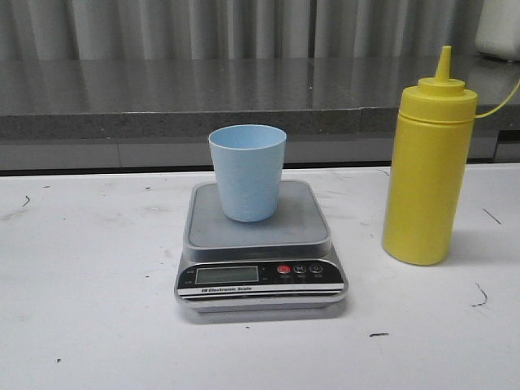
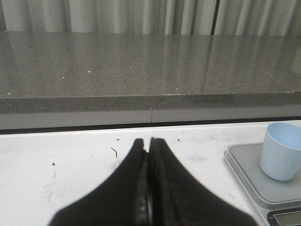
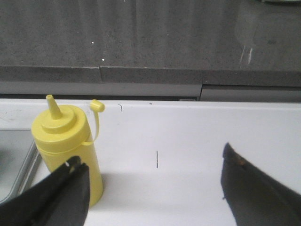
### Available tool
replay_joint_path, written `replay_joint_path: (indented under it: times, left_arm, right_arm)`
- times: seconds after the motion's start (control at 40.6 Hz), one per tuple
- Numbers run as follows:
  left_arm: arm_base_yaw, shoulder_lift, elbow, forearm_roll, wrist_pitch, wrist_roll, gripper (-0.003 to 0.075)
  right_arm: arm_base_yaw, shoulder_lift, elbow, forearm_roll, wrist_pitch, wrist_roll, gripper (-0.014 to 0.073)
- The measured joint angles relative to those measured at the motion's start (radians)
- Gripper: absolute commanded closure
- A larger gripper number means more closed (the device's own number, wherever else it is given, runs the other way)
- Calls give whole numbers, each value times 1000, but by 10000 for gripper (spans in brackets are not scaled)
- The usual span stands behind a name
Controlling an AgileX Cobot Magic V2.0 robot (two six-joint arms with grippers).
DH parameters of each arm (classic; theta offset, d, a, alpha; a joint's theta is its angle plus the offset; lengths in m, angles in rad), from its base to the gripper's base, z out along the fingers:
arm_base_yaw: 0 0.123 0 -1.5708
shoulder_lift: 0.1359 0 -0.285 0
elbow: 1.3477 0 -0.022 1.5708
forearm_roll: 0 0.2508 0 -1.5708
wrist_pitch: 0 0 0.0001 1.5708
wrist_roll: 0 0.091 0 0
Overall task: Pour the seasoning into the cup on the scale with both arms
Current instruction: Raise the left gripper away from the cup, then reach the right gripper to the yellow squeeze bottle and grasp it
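The pale blue cup (image 1: 248,171) stands upright on the platform of the silver-grey scale (image 1: 258,244) at the table's middle. The yellow seasoning bottle (image 1: 428,166) stands upright to the right of the scale, its nozzle uncapped and the cap hanging on its strap. No arm shows in the front view. In the left wrist view my left gripper (image 2: 148,141) is shut and empty over the white table, with the cup (image 2: 282,150) and scale (image 2: 256,176) off to one side. In the right wrist view my right gripper (image 3: 153,160) is wide open, the bottle (image 3: 68,146) just beyond one finger (image 3: 66,188).
The white table (image 1: 89,276) bears a few dark scuff marks. A grey stone ledge (image 1: 162,97) runs along its back edge, with curtains behind. A white object (image 1: 500,28) sits on the ledge at the far right.
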Motion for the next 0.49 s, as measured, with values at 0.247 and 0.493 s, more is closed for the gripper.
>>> replay_joint_path:
  times: [0.247, 0.493]
  left_arm:
    - [0, 0, 0, 0, 0, 0, 740]
    - [0, 0, 0, 0, 0, 0, 740]
  right_arm:
    - [42, 272, 6, 2, -166, 0, 3]
    - [163, 513, 134, 2, -438, 0, 3]
